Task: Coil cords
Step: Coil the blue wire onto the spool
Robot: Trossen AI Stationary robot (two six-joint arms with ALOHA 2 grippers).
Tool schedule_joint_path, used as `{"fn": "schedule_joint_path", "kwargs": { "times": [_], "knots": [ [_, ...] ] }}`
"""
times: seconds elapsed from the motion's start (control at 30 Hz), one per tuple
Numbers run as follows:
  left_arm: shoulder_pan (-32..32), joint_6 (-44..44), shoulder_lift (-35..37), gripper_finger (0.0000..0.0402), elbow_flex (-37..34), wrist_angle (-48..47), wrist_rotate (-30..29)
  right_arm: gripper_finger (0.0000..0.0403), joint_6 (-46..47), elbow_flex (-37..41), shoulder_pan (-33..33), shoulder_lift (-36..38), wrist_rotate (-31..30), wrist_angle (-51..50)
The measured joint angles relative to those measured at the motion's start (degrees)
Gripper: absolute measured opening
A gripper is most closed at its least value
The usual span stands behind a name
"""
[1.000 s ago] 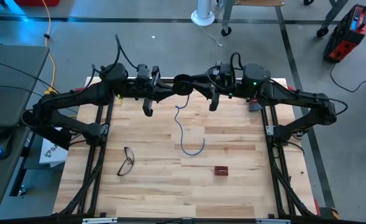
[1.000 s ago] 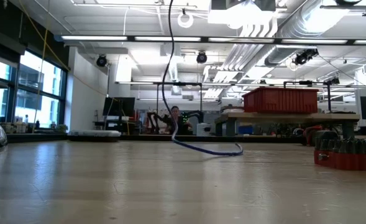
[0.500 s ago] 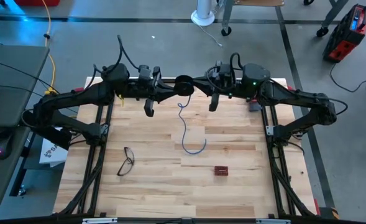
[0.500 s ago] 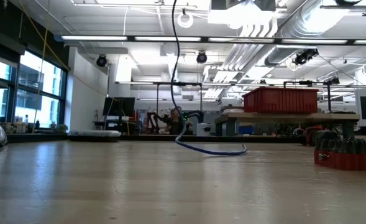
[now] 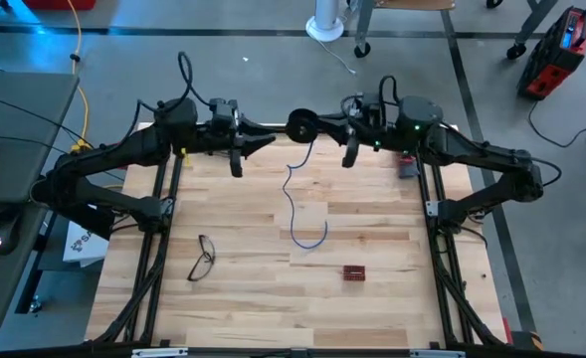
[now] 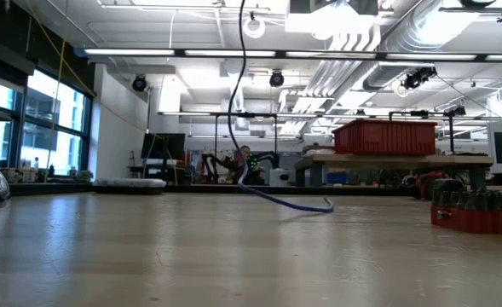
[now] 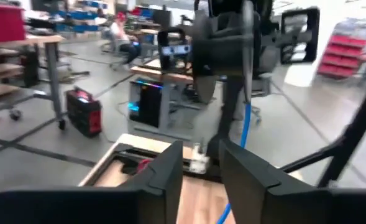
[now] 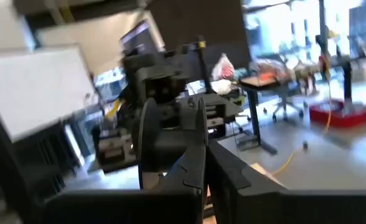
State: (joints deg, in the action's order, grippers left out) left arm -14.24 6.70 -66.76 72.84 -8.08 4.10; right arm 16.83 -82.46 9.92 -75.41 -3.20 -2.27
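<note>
Wooden table point(image 5: 372, 298), far edge: right gripper point(image 5: 306, 125) clamped on coil of the cords point(image 5: 299, 126), tail trailing to the boards. Left gripper point(image 5: 265, 140) just beside, jaws narrowly parted, empty. Risked unwinding if single grip slipped.

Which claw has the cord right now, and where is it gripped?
The right claw is shut on the coil of the cord, up above the table; its blue tail hangs down to the wood. The left claw holds nothing.
</note>
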Motion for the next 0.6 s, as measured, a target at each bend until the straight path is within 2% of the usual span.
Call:
{"fn": "schedule_joint_path", "kwargs": {
  "times": [0.17, 0.3, 0.5, 0.6],
  "knots": [
    [2.62, -4.44, -0.58, 0.0141, 0.00, -2.30, -0.99, 0.0000, 17.67, 0.00, 2.87, 0.07, -1.89, -7.28],
    [5.54, -9.57, -1.73, 0.0159, 0.00, -4.00, -5.04, 0.0000, 26.71, 0.02, 4.68, 0.04, -1.91, -10.23],
    [9.81, -16.71, -3.34, 0.0172, 0.00, -5.20, -17.54, 0.0000, 32.09, 0.02, 5.89, -0.11, -1.93, -10.32],
    [10.35, -16.16, -4.34, 0.0173, 0.00, -2.95, -18.85, 0.0000, 33.68, 0.02, 5.66, -0.11, -1.78, -6.20]
  ]
}}
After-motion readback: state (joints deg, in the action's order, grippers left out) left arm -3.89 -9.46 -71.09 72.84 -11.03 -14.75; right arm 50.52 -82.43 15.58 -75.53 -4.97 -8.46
